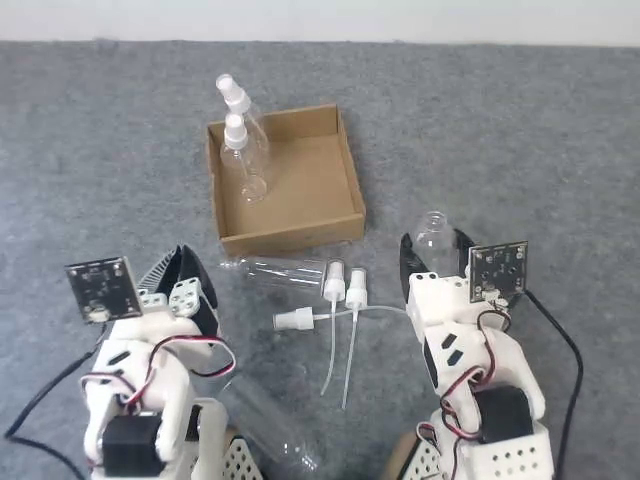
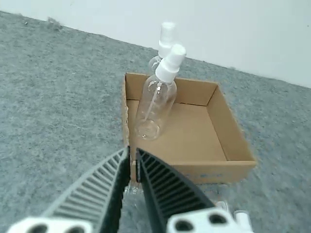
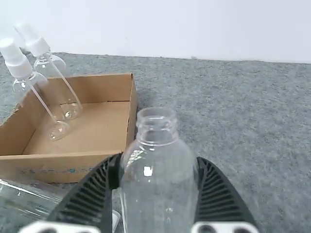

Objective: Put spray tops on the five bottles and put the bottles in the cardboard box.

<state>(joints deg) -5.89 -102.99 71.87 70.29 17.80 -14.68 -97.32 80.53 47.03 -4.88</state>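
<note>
The right tool (image 3: 158, 167) gripped an open-necked bottle (image 3: 156, 141) upright between both jaws, with the neck clear above the fingertips. The left tool (image 2: 132, 154) was closed to a narrow slit and held nothing.

Step in hand, by judgement: capping the third bottle. Two capped bottles (image 1: 247, 150) leaned inside the box (image 1: 290, 238), ahead of the left tool and towards its inner side. Three spray tops (image 1: 357, 288) lay on the counter (image 1: 560, 150) between the two tools, near the right tool's inner side, two with their dip tubes trailing back towards the arm bases, the third with its tube pointing towards the right tool. One bare bottle (image 1: 275, 270) lay on its side ahead of the left tool, just beside the box's near wall. Another lay behind that tool, by the arm base.

Next move, by judgement: the left tool must open, take one spray top by its head, feed the tube into the held neck, then seat the top. The tube looks thin and likely to flex, so alignment with the neck is the critical point.

The held bottle was clear, round-shouldered, ridged at the neck, and empty.
</note>
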